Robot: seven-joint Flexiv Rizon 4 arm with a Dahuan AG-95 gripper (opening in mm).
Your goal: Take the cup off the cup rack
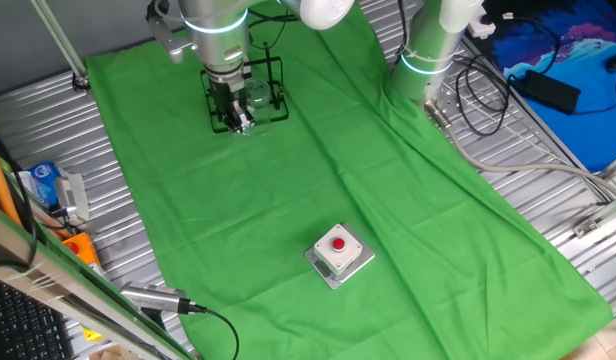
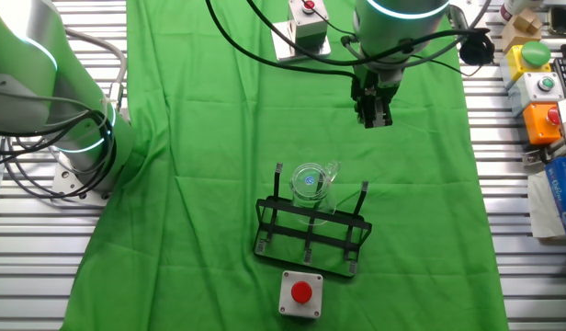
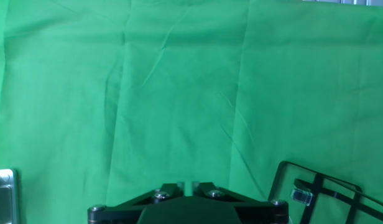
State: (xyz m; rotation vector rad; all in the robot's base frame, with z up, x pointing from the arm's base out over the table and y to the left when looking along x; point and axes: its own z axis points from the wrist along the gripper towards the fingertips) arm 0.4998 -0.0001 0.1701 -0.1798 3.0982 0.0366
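The clear glass cup (image 2: pixel 310 182) sits on a peg at the back of the black wire cup rack (image 2: pixel 311 241). In one fixed view the cup (image 1: pixel 258 95) and the rack (image 1: pixel 271 72) stand at the far end of the green cloth. My gripper (image 2: pixel 375 114) hangs above the cloth, apart from the rack and off to one side of the cup, holding nothing. Its fingers stand close together with only a thin gap. In the hand view the gripper (image 3: pixel 188 185) shows at the bottom edge and a corner of the rack (image 3: pixel 319 190) at the lower right; the cup is out of that view.
A grey box with a red button (image 2: pixel 300 294) stands close to the rack's base, and it also shows in one fixed view (image 1: pixel 340 252). A second button box (image 2: pixel 307 26) is at the cloth's far end. Another robot arm's base (image 2: pixel 76 138) and cables stand beside the cloth.
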